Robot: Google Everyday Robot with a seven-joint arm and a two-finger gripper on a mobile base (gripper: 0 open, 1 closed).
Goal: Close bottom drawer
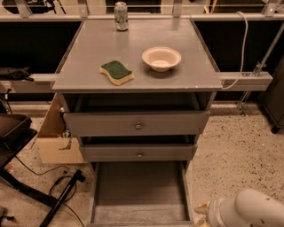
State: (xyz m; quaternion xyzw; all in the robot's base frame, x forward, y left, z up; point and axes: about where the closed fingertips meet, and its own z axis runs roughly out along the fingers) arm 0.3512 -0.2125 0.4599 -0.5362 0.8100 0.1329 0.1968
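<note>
The bottom drawer [140, 190] of the grey cabinet is pulled far out, its long empty tray open toward me; its front panel and knob are cut off by the bottom edge. Above it sit the middle drawer [139, 153] and the top drawer [137, 124], each with a small round knob and slightly out. My arm's white wrist [248, 213] shows at the bottom right, just right of the bottom drawer's front corner. The gripper itself is partly below the frame edge.
On the cabinet top [88, 66] lie a green-and-yellow sponge [116, 72], a cream bowl [161, 58] and a can [120, 9] at the back. A cardboard box [55, 137], cables and a dark stand [62, 199] are on the floor at left.
</note>
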